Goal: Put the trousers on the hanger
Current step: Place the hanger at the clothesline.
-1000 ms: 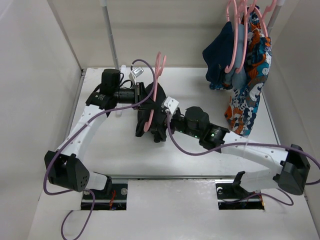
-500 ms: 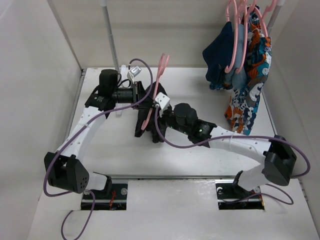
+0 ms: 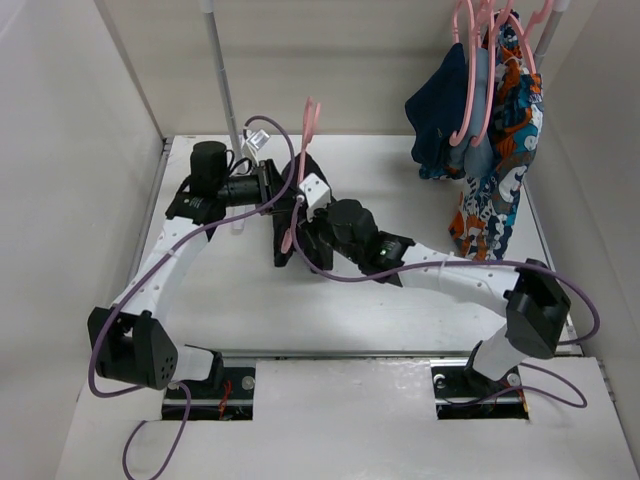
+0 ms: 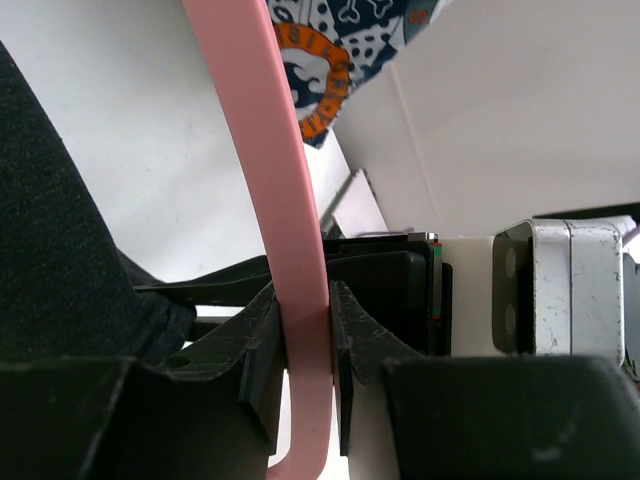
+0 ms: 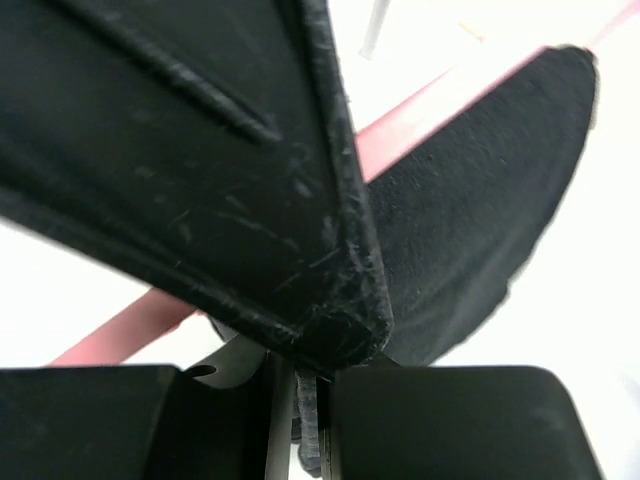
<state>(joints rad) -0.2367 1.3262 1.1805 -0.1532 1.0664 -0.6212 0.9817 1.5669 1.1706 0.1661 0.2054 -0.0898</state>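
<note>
I observe the left gripper point(image 4: 305, 340) clamped on the pink bar of the hanger point(image 4: 265, 170), which stands tilted over the mid tabletop point(image 3: 420, 300). The right gripper point(image 5: 300, 400) is closed, pinching a fold of the trousers point(image 5: 200, 150), bunched against the hanger.

a robotics lab test cell: a white table point(image 3: 230, 290) boxed in by plain white panel walls point(image 3: 70, 150). a left arm point(image 3: 165, 255) and a right arm point(image 3: 450, 275) are bolted at its near edge, trailing purple cables point(image 3: 90, 368). hanging clothes point(image 3: 440, 120) on pink hangers serve as props at the back right.
</note>
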